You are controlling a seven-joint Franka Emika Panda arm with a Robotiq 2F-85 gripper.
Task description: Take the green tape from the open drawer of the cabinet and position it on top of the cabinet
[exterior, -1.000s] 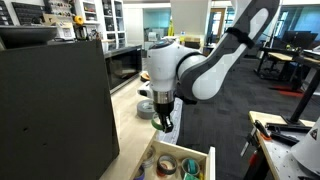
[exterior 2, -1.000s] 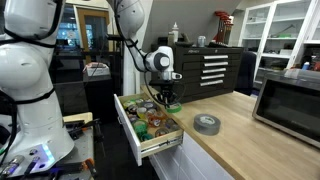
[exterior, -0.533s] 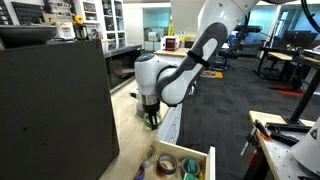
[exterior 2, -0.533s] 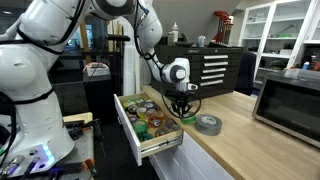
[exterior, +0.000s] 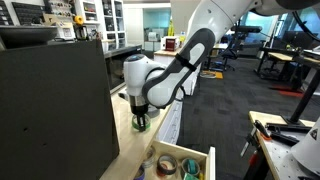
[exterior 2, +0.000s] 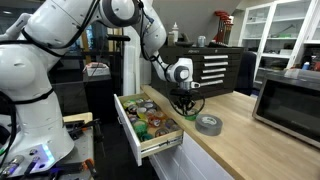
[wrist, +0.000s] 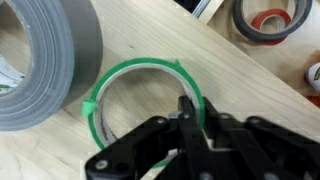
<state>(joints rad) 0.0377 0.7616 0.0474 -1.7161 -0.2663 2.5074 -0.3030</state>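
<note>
The gripper (wrist: 192, 108) was clamped on the rim of the green tape (wrist: 118, 74) — one finger inside the ring, one outside. The ring seemed to lie flat on the cabinet (wrist: 250, 95) top, just beside the grey tape roll (wrist: 40, 55) — the open drawer (exterior 2: 158, 147) stood near.

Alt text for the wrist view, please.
The gripper pinches the rim of the green tape, which lies flat on the pale wood cabinet top. A wider grey tape roll sits close beside it at upper left, and another roll shows at the top right edge.
</note>
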